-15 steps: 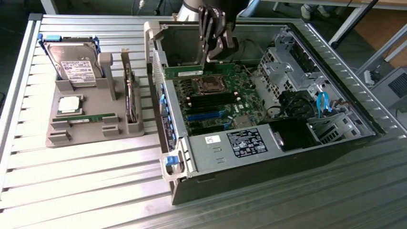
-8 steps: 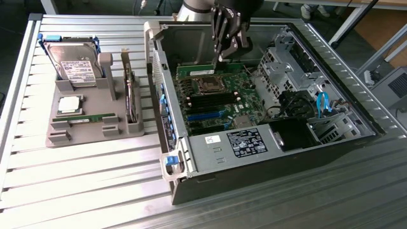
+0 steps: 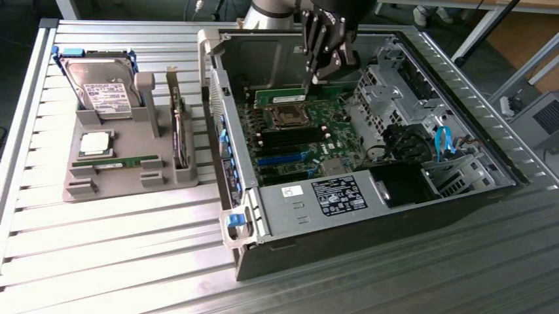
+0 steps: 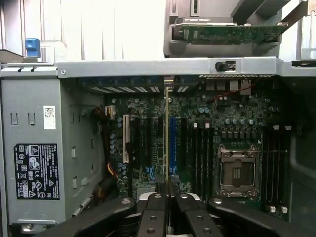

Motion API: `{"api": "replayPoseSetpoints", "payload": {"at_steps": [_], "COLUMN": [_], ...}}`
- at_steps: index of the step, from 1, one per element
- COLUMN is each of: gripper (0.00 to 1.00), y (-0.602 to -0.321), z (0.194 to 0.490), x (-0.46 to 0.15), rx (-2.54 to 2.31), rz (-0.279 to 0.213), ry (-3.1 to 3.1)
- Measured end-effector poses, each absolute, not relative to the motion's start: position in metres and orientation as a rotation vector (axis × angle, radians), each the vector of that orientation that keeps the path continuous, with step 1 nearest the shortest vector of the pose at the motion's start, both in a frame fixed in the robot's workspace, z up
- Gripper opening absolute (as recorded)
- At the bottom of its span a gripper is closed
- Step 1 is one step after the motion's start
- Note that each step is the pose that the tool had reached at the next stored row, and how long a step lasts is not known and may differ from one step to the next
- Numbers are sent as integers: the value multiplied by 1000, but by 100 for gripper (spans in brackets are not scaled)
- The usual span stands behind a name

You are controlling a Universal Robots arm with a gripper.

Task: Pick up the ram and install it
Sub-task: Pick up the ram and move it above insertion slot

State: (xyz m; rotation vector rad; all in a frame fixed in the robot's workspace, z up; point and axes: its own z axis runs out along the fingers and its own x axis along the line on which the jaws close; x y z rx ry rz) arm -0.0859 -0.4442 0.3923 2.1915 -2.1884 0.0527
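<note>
Above motherboard (image 4: pixel 232 106): tool (image 4: pixel 168 197) clamped on ram (image 4: pixel 167 133)
Ram pose: edge-on, standing over the expansion slots
Reason: probably so its contact edge meets a slot

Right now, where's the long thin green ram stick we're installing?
In the exterior view, the ram is clamped in the gripper inside the open black computer case, just above the green motherboard, next to the empty CPU socket.
</note>
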Motion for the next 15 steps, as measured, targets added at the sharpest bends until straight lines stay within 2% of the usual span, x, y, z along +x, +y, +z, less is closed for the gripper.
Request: {"api": "replayPoseSetpoints", "payload": {"at_steps": [15], "gripper": [11], "y": [-444], "z": [392], "x": [-49], "rx": [2192], "rz": [53], "ry": [-2188]}}
